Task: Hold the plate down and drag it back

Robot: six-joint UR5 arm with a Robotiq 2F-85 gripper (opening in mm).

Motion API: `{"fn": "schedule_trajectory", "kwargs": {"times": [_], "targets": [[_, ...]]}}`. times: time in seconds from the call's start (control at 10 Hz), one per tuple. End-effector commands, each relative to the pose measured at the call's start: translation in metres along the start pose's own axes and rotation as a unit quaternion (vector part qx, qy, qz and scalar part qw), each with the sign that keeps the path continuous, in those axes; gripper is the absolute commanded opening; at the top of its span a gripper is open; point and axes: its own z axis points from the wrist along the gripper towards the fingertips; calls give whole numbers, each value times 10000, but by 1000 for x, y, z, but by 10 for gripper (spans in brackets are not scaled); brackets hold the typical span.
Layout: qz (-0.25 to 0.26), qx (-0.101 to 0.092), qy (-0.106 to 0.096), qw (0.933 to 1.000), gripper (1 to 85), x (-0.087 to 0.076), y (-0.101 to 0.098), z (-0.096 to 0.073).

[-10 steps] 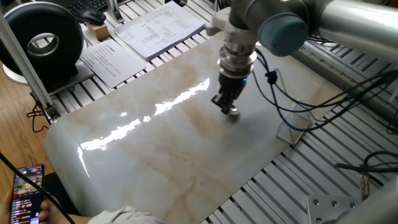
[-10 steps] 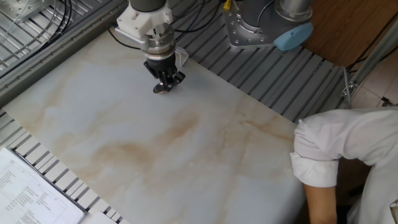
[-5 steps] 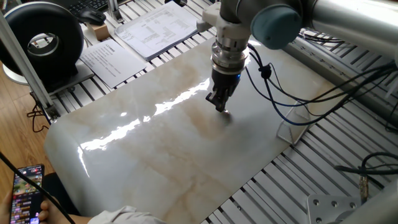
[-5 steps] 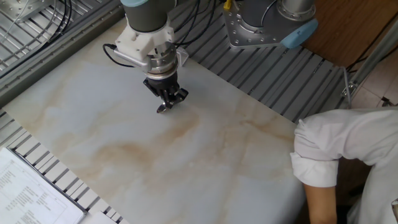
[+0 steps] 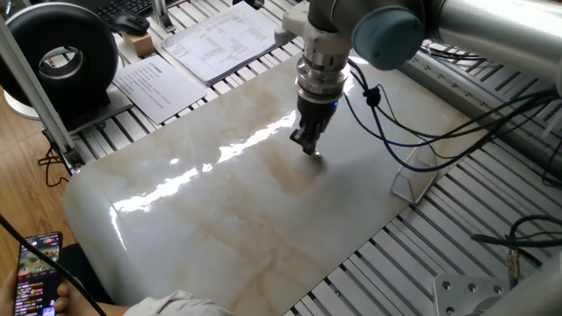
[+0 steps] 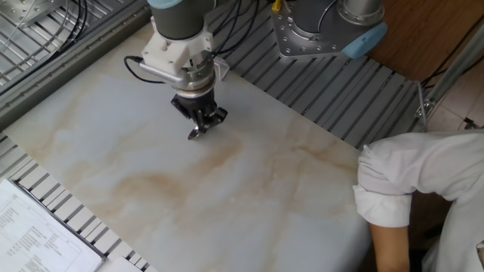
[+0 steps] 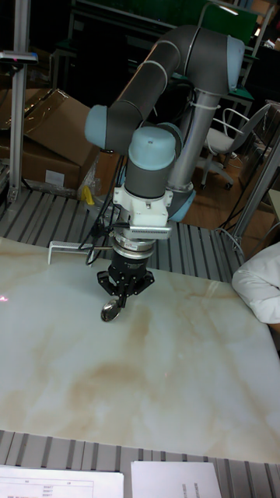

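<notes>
The claw (image 7: 117, 291) holds the plate in clenched fingertips above the marble slab (image 7: 155, 373). The tall fixed view shows the plate most clearly; no writing is legible.

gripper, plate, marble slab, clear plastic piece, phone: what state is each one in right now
gripper: pointing down, tip holding the plate, jaws look nearly closed but cannot tell
plate: held in the gripper jaws, above the slab
marble slab: flat on the table, glossy, glare streaks
clear plastic piece: standing beside the slab's edge, untouched
phone: screen lit
</notes>
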Motion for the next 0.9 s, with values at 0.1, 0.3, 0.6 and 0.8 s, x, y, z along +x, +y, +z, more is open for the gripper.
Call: {"fn": "schedule_trajectory", "kwargs": {"times": [0.1, 0.3, 0.6, 0.8], "targets": [[-409, 308, -228, 9984, 10, -41, 1, 11], [-433, 353, -134, 9983, 10, -49, 13, 3], [-523, 173, -32, 9985, 10, -43, 22, 3], [-619, 92, -256, 9977, 10, -56, 28, 3]]}}
